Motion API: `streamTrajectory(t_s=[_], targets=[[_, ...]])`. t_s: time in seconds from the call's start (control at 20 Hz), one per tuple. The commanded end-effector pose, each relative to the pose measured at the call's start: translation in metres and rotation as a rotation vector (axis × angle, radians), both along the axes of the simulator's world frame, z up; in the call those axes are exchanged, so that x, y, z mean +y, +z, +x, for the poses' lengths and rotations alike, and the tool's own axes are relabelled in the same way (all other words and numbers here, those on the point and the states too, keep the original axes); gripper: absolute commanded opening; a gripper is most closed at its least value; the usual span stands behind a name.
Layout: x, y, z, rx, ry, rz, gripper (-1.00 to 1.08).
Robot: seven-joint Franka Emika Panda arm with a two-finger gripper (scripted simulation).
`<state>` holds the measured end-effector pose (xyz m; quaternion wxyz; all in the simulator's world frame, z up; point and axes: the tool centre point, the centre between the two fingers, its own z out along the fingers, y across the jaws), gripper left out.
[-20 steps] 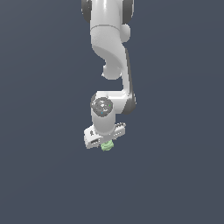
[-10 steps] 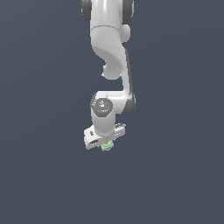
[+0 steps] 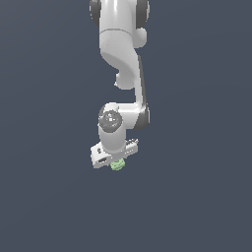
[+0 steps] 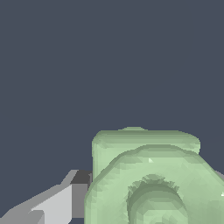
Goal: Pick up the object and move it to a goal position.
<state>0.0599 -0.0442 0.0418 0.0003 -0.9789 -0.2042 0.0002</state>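
Your gripper is squeezed shut on the little green object, so if you move fast it could slip out and fall.

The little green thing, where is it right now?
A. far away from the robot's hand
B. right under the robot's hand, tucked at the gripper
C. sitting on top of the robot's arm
B: the pale green knobby piece sits right below the gripper, and it fills the wrist view beside a grey finger.

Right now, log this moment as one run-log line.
phase: carry | gripper: shut on object | object: pale green, under hand | goal: not visible
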Motion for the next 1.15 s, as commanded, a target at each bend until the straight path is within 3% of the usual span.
streamTrajectory(t_s=[0.0,0.6,1.1], targets=[[-0.015,0.001,0.003,0.000,-0.002,-0.001,-1.00],[-0.103,0.009,0.027,0.000,-0.001,0.000,-1.00],[-0.121,0.010,0.034,0.000,-0.001,0.000,-1.00]])
